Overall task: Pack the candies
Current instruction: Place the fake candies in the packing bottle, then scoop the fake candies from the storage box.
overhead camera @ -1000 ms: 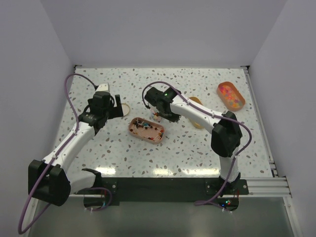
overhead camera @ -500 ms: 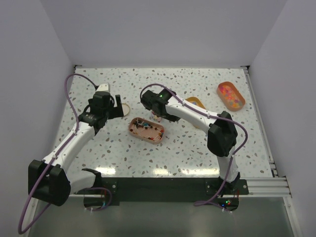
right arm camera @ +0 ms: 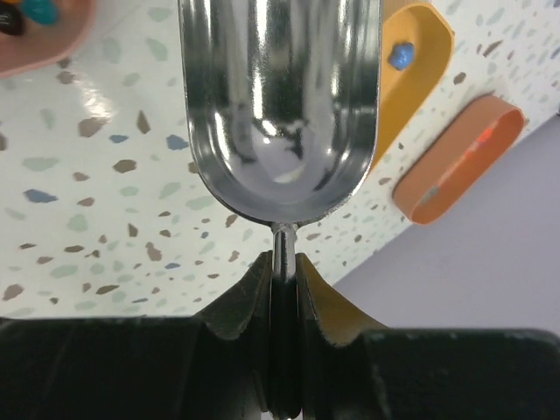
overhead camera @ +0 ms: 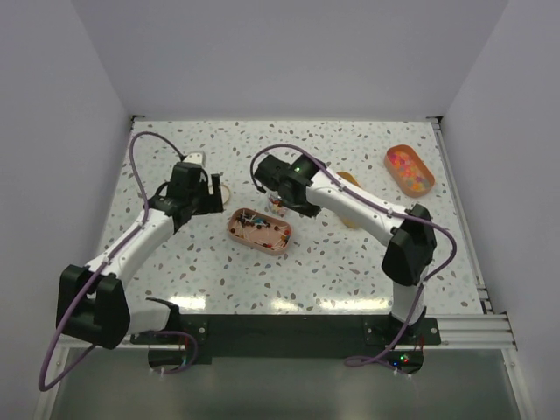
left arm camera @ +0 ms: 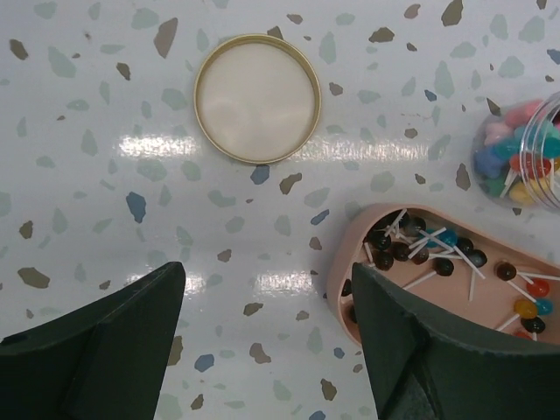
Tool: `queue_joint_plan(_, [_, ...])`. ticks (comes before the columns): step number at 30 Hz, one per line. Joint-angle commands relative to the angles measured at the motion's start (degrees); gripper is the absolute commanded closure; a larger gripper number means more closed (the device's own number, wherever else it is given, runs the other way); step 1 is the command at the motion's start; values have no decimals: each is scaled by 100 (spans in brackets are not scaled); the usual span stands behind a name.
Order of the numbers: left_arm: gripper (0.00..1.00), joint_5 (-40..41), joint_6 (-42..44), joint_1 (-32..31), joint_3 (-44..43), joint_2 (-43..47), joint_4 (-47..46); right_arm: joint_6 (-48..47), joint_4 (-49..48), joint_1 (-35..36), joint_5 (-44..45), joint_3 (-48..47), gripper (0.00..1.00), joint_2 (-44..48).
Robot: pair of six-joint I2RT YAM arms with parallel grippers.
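**Q:** What is shown, left to right?

**A:** Left gripper (left arm camera: 267,284), jaws wide and empty, near the lid (left arm camera: 256,98). Pink tray (left arm camera: 429,306) of lollipops. Jar (left arm camera: 486,131) partly filled with candies (left arm camera: 521,162). Right gripper (right arm camera: 282,273) clamped on the stem of an empty scoop (right arm camera: 280,105). More candies lie in the orange tray (overhead camera: 391,155).

**Q:** How will they handle?

**A:** Probably light, hard and quick to roll, so scoop them rather than pinch. The yellow tray (right arm camera: 424,39) lies between jar and orange tray.
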State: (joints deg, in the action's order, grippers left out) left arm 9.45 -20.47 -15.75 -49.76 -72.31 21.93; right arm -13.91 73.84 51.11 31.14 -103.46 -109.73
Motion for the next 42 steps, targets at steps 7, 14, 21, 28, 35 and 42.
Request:
queue_joint_plan(7, [30, -1243, 61, 46, -43, -915, -189, 108, -204, 30, -2356, 467, 100, 664])
queue_joint_plan(14, [40, -1429, 52, -192, -87, -1346, -190, 213, 68, 30, -2866, 414, 100, 234])
queue_joint_plan(21, [53, -1367, 43, -376, -183, -1610, -84, 485, 262, 22, -3025, 379, 100, -180])
queue_joint_plan(28, [62, -1394, 69, -447, -192, -1593, -84, 714, 517, 30, -3008, 239, 100, -461])
queue_joint_plan(35, [69, -1508, 87, -508, -192, -1531, -128, 908, 877, 30, -2938, -261, 100, -917])
queue_joint_plan(42, [73, -1700, 87, -535, -140, -1435, -242, 1048, 1185, 30, -2850, -771, 100, -1287])
